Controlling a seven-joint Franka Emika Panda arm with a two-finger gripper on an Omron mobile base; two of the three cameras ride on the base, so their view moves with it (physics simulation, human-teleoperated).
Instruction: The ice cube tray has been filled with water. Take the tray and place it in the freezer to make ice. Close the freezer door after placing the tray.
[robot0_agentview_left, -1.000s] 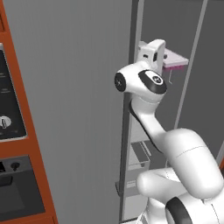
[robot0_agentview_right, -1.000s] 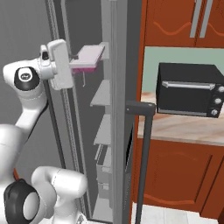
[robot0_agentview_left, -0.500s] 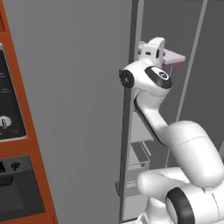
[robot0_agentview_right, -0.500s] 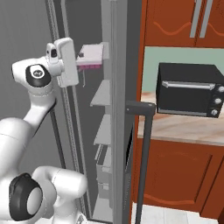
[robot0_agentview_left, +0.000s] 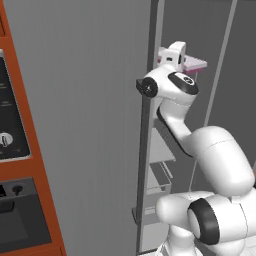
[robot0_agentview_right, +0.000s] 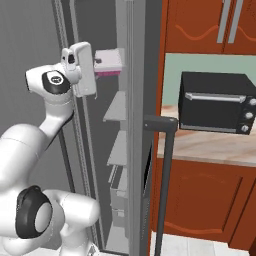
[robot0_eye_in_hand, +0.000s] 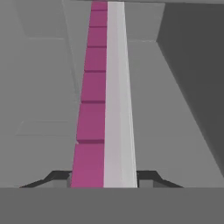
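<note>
My gripper (robot0_agentview_right: 96, 64) is shut on one end of the ice cube tray (robot0_agentview_right: 110, 62), a thin pale tray with a pink rim, held level at the height of the top shelves. The tray (robot0_agentview_left: 196, 63) reaches past the gripper (robot0_agentview_left: 179, 56) into the open freezer (robot0_agentview_right: 118, 107), above its white shelves. In the hand view the tray (robot0_eye_in_hand: 105, 100) runs edge-on away from the gripper (robot0_eye_in_hand: 104, 177), pink cells on the left and pale face on the right, with grey freezer walls around it. The freezer door (robot0_agentview_right: 134, 150) stands open, edge-on, with its bar handle (robot0_agentview_right: 167, 170) to the right.
A black toaster oven (robot0_agentview_right: 217, 107) sits on the counter to the right of the freezer, with red-brown cabinets above and below. An orange-framed wall oven (robot0_agentview_left: 15, 150) stands far left beside a broad grey panel (robot0_agentview_left: 85, 125). Lower freezer shelves (robot0_agentview_left: 160, 175) hold bins.
The arm's upper joints have swung closer to the freezer opening, carrying the tray slightly deeper in and a little higher. The grip on it is unchanged.
</note>
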